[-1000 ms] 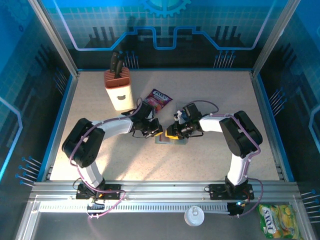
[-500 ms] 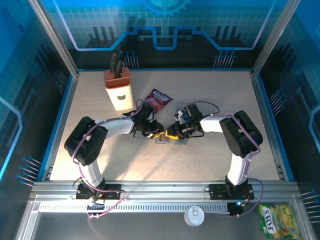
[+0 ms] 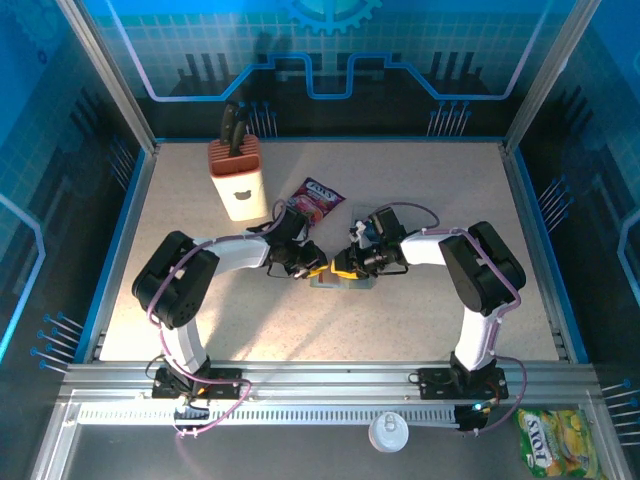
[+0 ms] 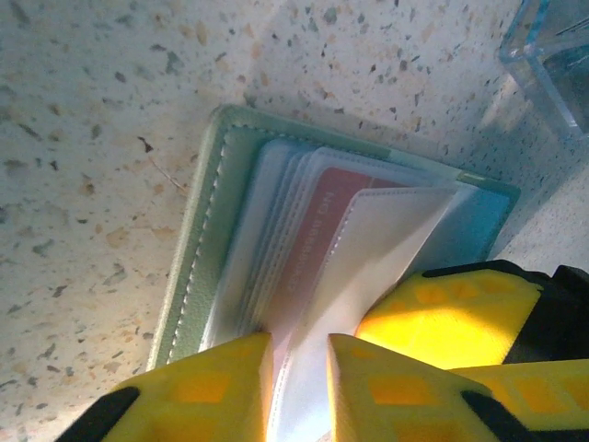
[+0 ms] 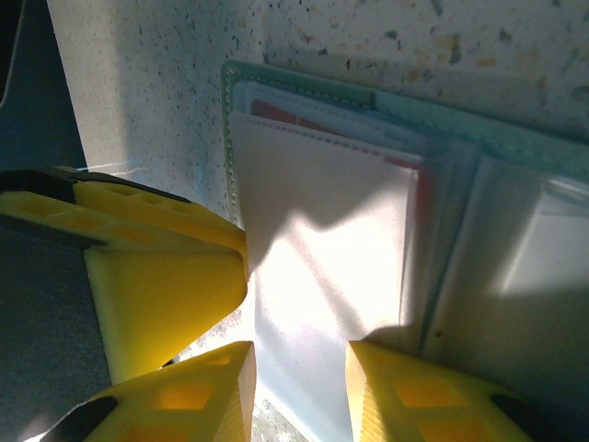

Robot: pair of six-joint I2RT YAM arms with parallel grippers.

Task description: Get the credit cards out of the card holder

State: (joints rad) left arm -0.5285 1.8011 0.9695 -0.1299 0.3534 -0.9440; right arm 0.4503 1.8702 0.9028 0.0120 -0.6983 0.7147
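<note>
The card holder (image 3: 340, 281) lies open mid-table, its grey-green cover (image 4: 195, 267) flat and its clear plastic sleeves fanned up. One of the credit cards, a red one (image 4: 322, 226), sits inside a sleeve; its red edge (image 5: 276, 109) peeks out above a white sleeve (image 5: 322, 239). My left gripper (image 3: 318, 268) is at the holder's left side. Its jaws (image 4: 299, 378) stand a narrow gap apart with sleeve leaves running between them. My right gripper (image 3: 343, 268) meets it from the right, open (image 5: 294, 391), fingertips over the white sleeve. The right gripper's finger (image 4: 442, 313) rests on that sleeve.
A knife block (image 3: 236, 180) stands at the back left. A pink-purple snack packet (image 3: 318, 197) lies just behind the grippers. A clear plastic box corner (image 4: 552, 55) sits close by the holder. A yellow packet (image 3: 550, 440) and white lid (image 3: 388, 432) lie beyond the near rail.
The left arm's elbow has swung a little to the right. Both grippers have stayed at the card holder, which has not visibly shifted.
</note>
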